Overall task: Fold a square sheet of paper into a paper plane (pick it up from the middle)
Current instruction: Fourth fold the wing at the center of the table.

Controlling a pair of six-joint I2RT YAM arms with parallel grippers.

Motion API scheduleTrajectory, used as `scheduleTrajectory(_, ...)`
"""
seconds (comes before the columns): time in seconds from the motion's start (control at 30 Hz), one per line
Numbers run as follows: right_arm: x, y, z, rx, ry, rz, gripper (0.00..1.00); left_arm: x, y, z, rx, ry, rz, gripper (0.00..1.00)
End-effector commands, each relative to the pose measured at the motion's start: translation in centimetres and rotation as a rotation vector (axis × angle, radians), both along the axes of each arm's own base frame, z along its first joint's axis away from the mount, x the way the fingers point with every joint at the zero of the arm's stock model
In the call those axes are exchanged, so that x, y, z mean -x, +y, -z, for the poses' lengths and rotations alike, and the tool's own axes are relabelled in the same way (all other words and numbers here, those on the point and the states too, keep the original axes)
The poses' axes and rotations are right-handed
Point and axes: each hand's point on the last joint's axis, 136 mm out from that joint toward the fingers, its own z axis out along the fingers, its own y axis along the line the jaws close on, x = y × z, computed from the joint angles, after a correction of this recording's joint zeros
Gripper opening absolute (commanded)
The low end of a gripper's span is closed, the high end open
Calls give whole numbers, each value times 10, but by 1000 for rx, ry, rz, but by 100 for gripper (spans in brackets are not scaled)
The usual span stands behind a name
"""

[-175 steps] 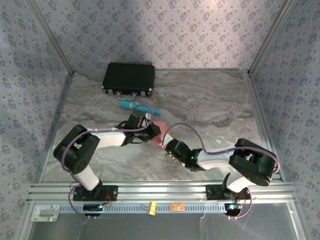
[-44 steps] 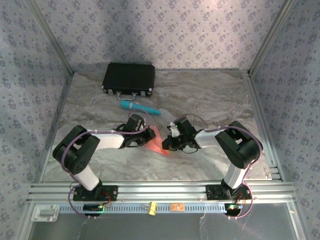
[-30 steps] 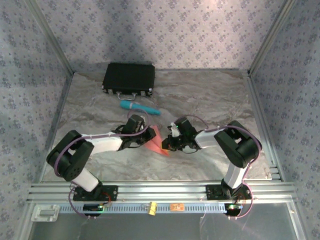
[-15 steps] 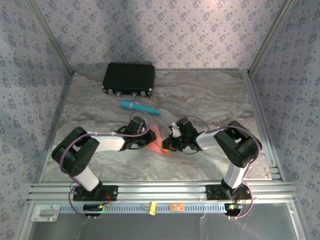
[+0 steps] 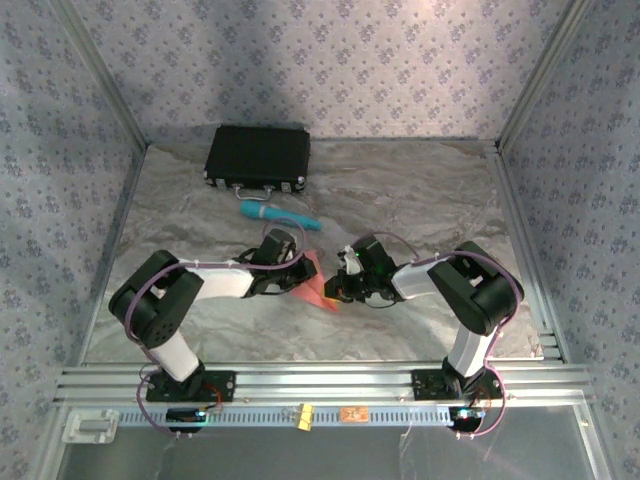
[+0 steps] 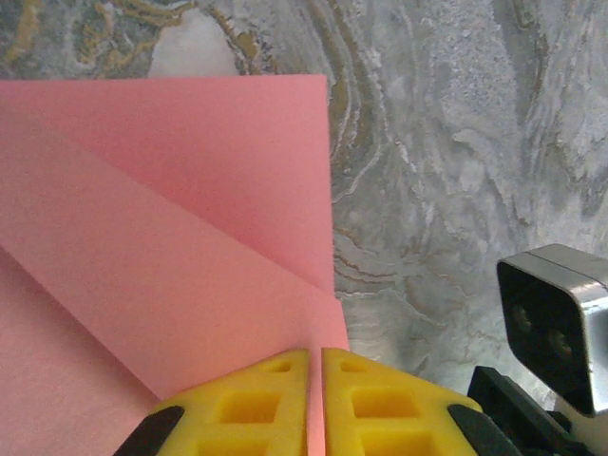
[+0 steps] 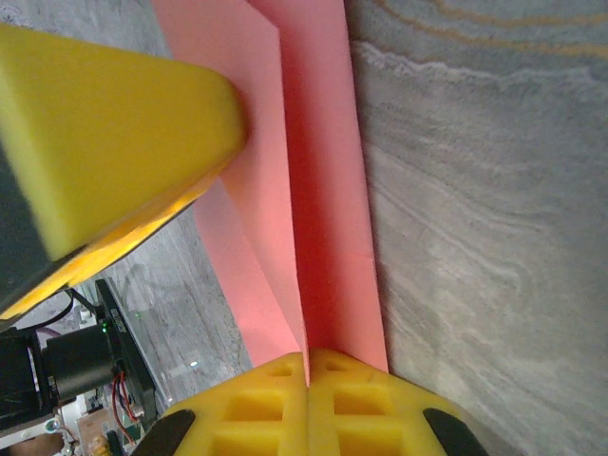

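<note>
Right arm point(image 5: 470, 290) has swung in toward centre | we see left gripper point(image 6: 315, 359) still slightly open around, and right gripper point(image 7: 306, 363) pinching, the creased square sheet of paper point(image 6: 171, 237) mid table point(image 5: 430, 200) | beyond: teal cylinder point(image 5: 278, 213), then black case point(image 5: 258, 155)

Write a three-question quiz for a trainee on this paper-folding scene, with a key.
1. True or false: the pink paper is a smooth sheet with no fold in it.
2. Which thing lies between the black case and the two grippers? A. a teal cylinder B. a red mug C. a pair of scissors
3. Short answer: of the left gripper and the right gripper, which is shut on the paper?

Key:
1. False; folded flaps and creases show in both wrist views.
2. A.
3. The right gripper; its pair of yellow fingers is closed with a paper edge pinched between them.
</note>
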Motion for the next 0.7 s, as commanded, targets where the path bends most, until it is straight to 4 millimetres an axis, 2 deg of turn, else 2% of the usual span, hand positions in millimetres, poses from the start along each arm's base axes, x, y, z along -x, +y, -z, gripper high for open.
scheduleTrajectory(0.0, 17, -26, 41, 140, 118, 42, 0, -3, -9, -3, 16, -12, 30, 12)
scheduleTrajectory(0.43, 18, -27, 43, 154, 124, 40, 0, -2, -10, 5, -1, -1, 49, 12)
scheduleTrajectory(0.67, 18, -27, 40, 152, 120, 37, 1, 4, -6, 19, -27, 37, 60, 11)
